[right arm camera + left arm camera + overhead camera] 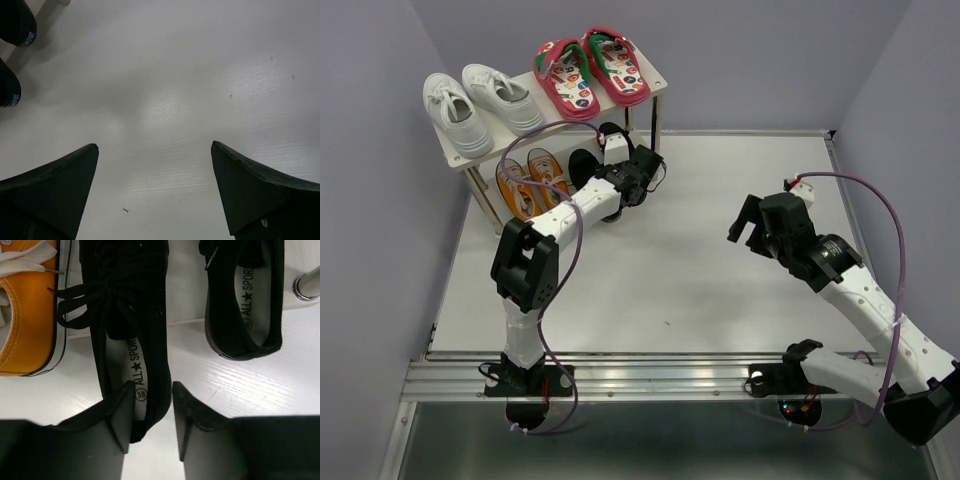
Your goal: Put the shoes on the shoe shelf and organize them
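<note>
The shoe shelf stands at the back left. White sneakers and red flip-flops sit on its top board, with orange sneakers on the lower one. Two black shoes lie toes-in on the lower board, heels sticking out over the table. My left gripper straddles the right heel wall of the left black shoe, one finger inside and one outside, narrowly apart with a small gap still showing. My right gripper hangs wide open over bare table at the right.
An orange sneaker lies close on the left of the straddled black shoe. A metal shelf leg stands right of the other black shoe. In the right wrist view the black shoes' heels show at the far left.
</note>
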### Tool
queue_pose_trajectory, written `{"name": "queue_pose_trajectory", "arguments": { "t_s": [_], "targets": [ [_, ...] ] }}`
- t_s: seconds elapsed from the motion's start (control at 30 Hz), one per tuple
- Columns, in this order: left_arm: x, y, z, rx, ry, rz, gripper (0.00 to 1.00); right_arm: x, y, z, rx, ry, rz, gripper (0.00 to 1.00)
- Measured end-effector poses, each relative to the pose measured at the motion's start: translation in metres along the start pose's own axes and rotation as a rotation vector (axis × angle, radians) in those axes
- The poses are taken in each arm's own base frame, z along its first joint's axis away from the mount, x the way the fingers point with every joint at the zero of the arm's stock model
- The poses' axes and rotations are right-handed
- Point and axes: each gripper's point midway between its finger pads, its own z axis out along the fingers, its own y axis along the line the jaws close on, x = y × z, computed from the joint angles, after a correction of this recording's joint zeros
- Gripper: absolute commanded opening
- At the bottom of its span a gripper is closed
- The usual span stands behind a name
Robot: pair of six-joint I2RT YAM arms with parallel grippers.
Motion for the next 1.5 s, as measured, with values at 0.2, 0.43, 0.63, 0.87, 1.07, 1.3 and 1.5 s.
{"name": "queue_pose_trajectory", "arguments": {
  "t_s": [0.2, 0.43, 0.63, 0.87, 1.07, 1.3, 1.5],
  "targets": [
    [0.001, 0.004, 0.007, -0.016, 0.0, 0.023, 0.27, 0.001, 0.0, 0.001, 0.002, 0.002, -0.001, 1.0],
    [-0.003, 0.007, 0.01, -0.021, -0.006, 0.034, 0.56, 0.002, 0.0, 0.002, 0.005, 0.006, -0.001, 1.0],
    [-0.003, 0.007, 0.014, -0.022, -0.002, 0.03, 0.46, 0.002, 0.0, 0.003, 0.006, 0.008, -0.001, 1.0],
    [0.003, 0.009, 0.024, -0.027, 0.01, 0.03, 0.0, 0.002, 0.0, 0.003, 0.005, 0.009, -0.001, 1.0],
    [-0.001, 0.01, 0.024, -0.031, -0.005, 0.051, 0.0, 0.002, 0.0, 0.002, 0.005, 0.008, -0.001, 1.0],
    [-0.024, 0.015, 0.024, -0.049, -0.052, 0.095, 0.0, 0.002, 0.0, 0.002, 0.005, 0.007, -0.001, 1.0],
    [-0.042, 0.013, 0.03, -0.041, -0.087, 0.094, 0.0, 0.001, 0.0, 0.001, 0.003, 0.004, 0.001, 1.0]
  ]
}}
